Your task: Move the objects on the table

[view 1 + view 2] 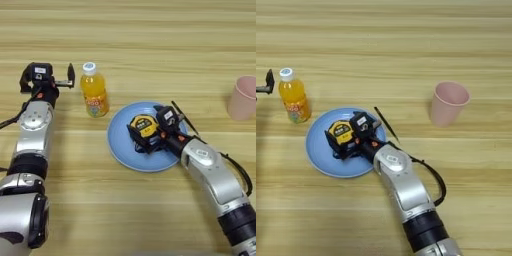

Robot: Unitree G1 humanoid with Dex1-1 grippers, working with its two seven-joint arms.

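You have a light wooden table [150, 35] with long horizontal plank grain filling the view. Take the round light-blue plate [120, 145] as your landmark: it lies flat near the middle. The orange-drink bottle [94, 91] stands upright just beyond the plate's upper-left edge, close but apart. The pink cup [448, 103] stands upright, mouth up, well off to the plate's right.

Plate [120, 145] at the middle of the counter [150, 45], tape measure [143, 126] on it.
The bottle [94, 90] stands just behind the plate to its left; the cup [448, 103] stands well right of the plate. The right hand [150, 137] is over the plate at the tape measure; the left hand [64, 79] is beside the bottle, left of the plate.
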